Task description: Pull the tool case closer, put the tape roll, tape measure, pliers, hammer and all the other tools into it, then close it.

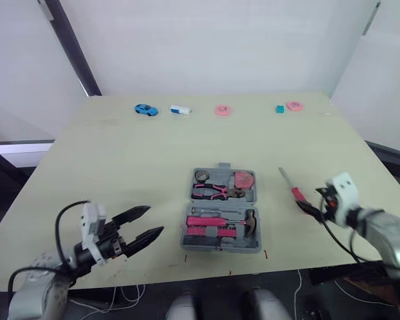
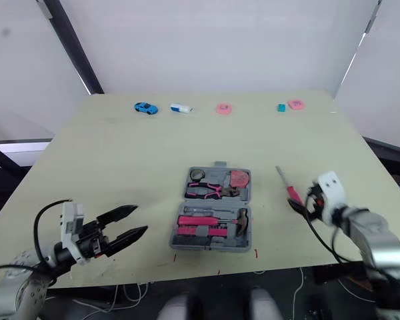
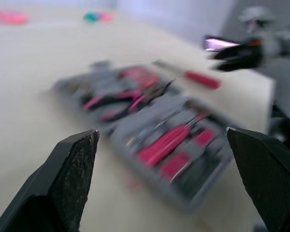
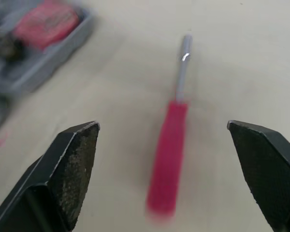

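White walls [image 1: 220, 40] close the room behind, and a dark pole [image 1: 70, 43] slants across the left one. A pale yellow-green table [image 1: 120, 153] takes up most of the head views. The grey tool case [image 1: 220, 247] lies open near the table's front edge, roughly in the middle, with pink-handled pliers [image 1: 210, 192] in its far half and a hammer [image 1: 251, 220] in its near half.

The left gripper [image 1: 153, 221] hovers over the front left of the table, fingers spread and holding nothing, with bare tabletop between it and the case. The right gripper [image 4: 162, 126] is at the front right, fingers likewise parted and empty. A screwdriver [image 1: 291, 186] with a pink handle lies flat on the table just right of the case, its handle end near that gripper.

Along the far edge, well apart from the case, sit a blue toy car [image 1: 145, 109], a white and blue object [image 1: 181, 109], a pink ring [image 1: 223, 110], a teal block [image 1: 279, 109] and a pink piece [image 1: 294, 105].
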{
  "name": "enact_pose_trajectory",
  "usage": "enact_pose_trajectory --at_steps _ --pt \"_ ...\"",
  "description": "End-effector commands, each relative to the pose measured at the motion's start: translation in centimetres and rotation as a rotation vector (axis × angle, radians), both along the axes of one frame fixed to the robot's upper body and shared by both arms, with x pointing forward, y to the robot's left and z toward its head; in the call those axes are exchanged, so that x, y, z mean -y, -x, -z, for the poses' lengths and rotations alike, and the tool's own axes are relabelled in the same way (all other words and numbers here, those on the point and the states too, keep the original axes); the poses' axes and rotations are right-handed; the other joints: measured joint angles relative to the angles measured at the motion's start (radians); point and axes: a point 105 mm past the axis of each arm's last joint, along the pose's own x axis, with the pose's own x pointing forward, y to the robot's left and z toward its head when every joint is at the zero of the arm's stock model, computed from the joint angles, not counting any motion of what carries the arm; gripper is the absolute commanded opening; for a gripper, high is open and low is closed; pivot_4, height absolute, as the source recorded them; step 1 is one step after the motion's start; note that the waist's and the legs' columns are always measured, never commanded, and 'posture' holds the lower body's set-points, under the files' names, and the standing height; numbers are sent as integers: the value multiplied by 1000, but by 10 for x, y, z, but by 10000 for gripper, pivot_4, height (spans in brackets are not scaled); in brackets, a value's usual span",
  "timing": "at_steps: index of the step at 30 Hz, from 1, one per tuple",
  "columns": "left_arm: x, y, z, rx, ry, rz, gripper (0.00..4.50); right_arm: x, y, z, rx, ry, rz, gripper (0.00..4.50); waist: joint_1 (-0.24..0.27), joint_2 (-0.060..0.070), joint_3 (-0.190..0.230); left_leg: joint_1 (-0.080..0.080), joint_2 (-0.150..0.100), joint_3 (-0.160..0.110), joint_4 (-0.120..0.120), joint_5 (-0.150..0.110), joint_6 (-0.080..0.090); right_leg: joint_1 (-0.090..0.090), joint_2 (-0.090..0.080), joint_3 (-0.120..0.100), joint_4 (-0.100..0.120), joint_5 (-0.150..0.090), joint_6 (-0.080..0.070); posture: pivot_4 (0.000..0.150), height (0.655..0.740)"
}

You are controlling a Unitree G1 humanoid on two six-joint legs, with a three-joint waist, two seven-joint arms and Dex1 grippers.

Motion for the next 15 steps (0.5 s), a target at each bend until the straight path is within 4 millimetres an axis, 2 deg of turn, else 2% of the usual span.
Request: enact_pose_trajectory --at_steps 1,4,8,10,12,13,14,15 --pt "11 9 -18 39 32 120 45000 2 -16 7 -39 18 80 44740 2 0 0 -1 0 2 -2 0 0 -1 0 0 -1 0 0 1500 7400" --pt "17 12 -30 82 41 201 45000 -4 -29 11 -52 25 103 44740 5 0 0 -2 0 3 -8 0 0 -1 1 -2 -6 2 3 1500 7400" --pt "22 9 -42 137 42 236 45000 -7 -33 16 -70 38 107 44740 6 1 0 -12 0 1 -7 0 0 -9 1 -3 -7 2 4 1500 7400" --pt "22 7 -44 153 38 236 45000 -6 -32 20 -82 37 124 39185 5 1 0 -16 0 2 -6 0 0 -11 0 -3 -7 2 4 1500 7400" --pt "22 7 -44 162 35 236 45000 -3 -30 24 -92 42 132 31252 4 1 0 -16 0 2 -6 0 0 -11 0 -3 -7 2 4 1500 7400" --pt "22 7 -45 163 35 235 45000 -1 -28 27 -98 42 144 31252 3 1 0 -15 0 2 -6 0 0 -11 0 -3 -7 2 4 1500 7400" --pt "22 7 -45 165 34 234 45000 1 -25 30 -106 44 148 25327 3 1 0 -15 0 2 -6 0 0 -11 1 -3 -7 2 5 1500 7400" --pt "22 7 -45 166 33 232 45000 2 -22 32 -112 42 157 23766 3 1 0 -15 0 1 -6 0 0 -11 1 -3 -7 2 4 1500 7400"
